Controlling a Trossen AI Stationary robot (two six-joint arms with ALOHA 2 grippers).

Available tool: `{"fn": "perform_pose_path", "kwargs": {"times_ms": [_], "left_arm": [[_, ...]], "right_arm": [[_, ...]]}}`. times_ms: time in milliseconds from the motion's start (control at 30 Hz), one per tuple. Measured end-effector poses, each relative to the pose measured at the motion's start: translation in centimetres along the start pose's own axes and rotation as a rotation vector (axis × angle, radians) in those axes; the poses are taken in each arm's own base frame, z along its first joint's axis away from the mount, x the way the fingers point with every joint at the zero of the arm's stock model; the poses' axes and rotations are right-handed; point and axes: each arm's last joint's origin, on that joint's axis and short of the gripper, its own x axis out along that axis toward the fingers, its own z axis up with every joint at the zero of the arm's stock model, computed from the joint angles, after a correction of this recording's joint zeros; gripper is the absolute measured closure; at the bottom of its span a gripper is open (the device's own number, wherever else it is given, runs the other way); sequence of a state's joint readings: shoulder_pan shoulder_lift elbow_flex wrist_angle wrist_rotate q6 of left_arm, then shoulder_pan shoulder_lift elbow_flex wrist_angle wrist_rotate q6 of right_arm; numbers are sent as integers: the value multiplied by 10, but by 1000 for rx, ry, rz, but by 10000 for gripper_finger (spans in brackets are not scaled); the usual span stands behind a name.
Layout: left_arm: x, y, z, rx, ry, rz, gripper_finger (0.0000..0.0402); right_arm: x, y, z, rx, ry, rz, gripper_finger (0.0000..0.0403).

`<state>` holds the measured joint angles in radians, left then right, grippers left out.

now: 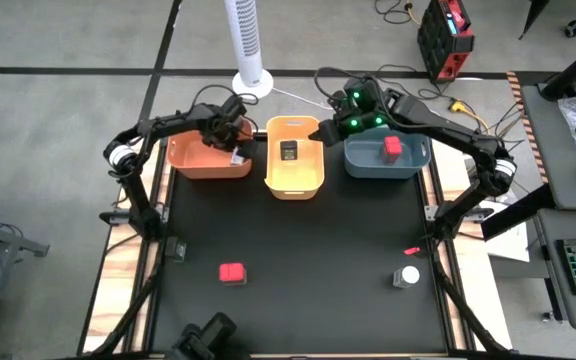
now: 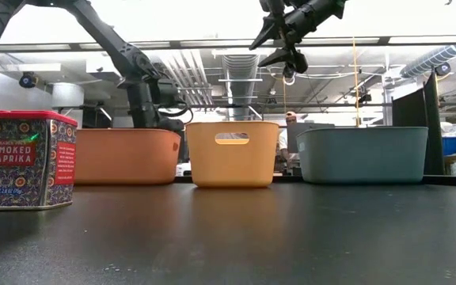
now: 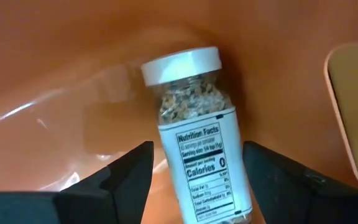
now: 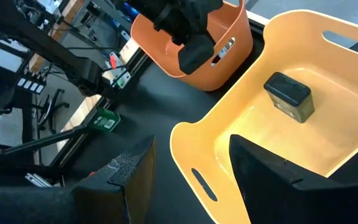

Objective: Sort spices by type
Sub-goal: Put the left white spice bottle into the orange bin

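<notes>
A clear white-capped jar [image 3: 191, 118] lies on its side on the floor of the orange bin [image 1: 193, 158]. My left gripper [image 3: 197, 149] hangs open over it, one finger on either side of the jar with a gap at each. My right gripper [image 4: 191, 143] is open and empty, raised above the yellow bin's [image 1: 295, 180] right rim. One black tin [image 4: 289, 94] lies in the yellow bin, and a red tin [image 1: 392, 147] in the grey-blue bin [image 1: 368, 165]. Another red tin [image 1: 232, 273] and a second jar [image 1: 406, 277] stand on the black table.
The three bins stand in a row along the table's far edge. A thin red stick [image 1: 411, 249] lies near the jar at the table's right. In the low view the red paprika tin [image 2: 22, 158] stands close at the left. The table's middle is bare black surface.
</notes>
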<state>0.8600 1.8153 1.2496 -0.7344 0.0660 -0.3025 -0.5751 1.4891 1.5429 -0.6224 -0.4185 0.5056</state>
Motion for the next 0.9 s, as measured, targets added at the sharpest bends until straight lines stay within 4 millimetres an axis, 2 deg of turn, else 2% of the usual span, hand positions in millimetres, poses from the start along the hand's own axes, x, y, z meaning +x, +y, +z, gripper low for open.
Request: {"fn": "perform_pose_path", "kwargs": {"times_ms": [233,400,533,733,900], "left_arm": [[11,6,-10,-6,18,-16,171],[14,7,-9,2,-8,-7,183],[12,7,-6,2,-18,1,221],[9,7,-3,-2,-23,-6,223],[-6,4,7,11,-39,-19,223]], "right_arm": [[0,0,0,-1,-1,0,208],[0,0,1,-3,-7,3,208],[0,0,1,-3,-7,3,211],[0,0,1,-3,-7,4,207],[0,0,1,-3,-7,4,209]]}}
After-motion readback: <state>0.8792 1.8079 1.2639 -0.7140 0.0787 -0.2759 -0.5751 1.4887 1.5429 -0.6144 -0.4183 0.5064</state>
